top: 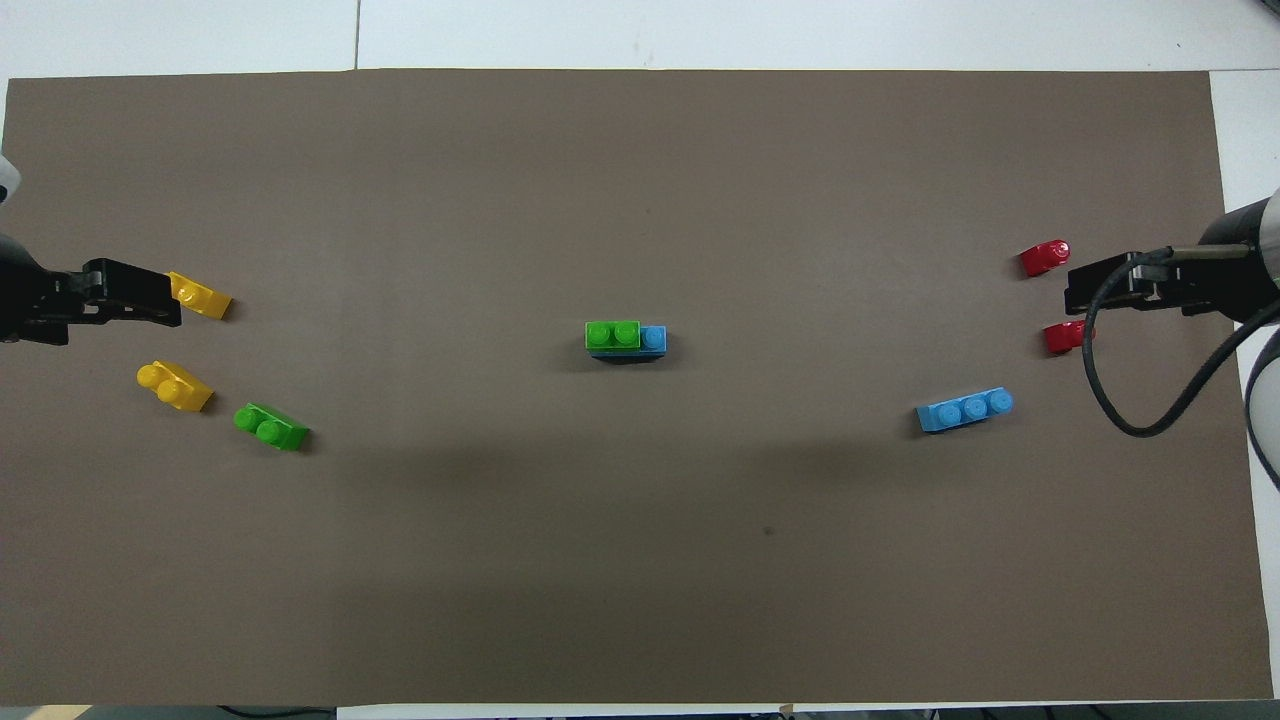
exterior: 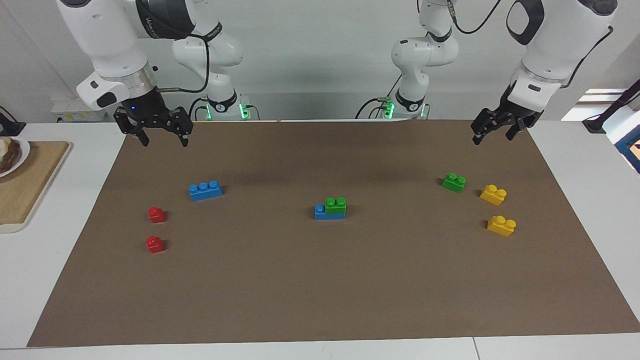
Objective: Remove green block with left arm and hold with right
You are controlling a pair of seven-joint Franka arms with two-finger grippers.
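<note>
A green block (exterior: 335,202) sits pressed on top of a blue brick (exterior: 320,212) in the middle of the brown mat; the pair also shows in the overhead view (top: 612,333). A second green block (exterior: 454,182) lies loose toward the left arm's end, also visible in the overhead view (top: 271,427). My left gripper (exterior: 492,139) hangs open and empty in the air over the mat at its own end. My right gripper (exterior: 165,144), with the brass plug and blue light, hangs open and empty over the mat at its end.
Two yellow bricks (exterior: 493,194) (exterior: 501,225) lie beside the loose green block. A blue three-stud brick (exterior: 205,190) and two red bricks (exterior: 156,214) (exterior: 154,244) lie toward the right arm's end. A wooden board (exterior: 30,185) with a plate lies off the mat there.
</note>
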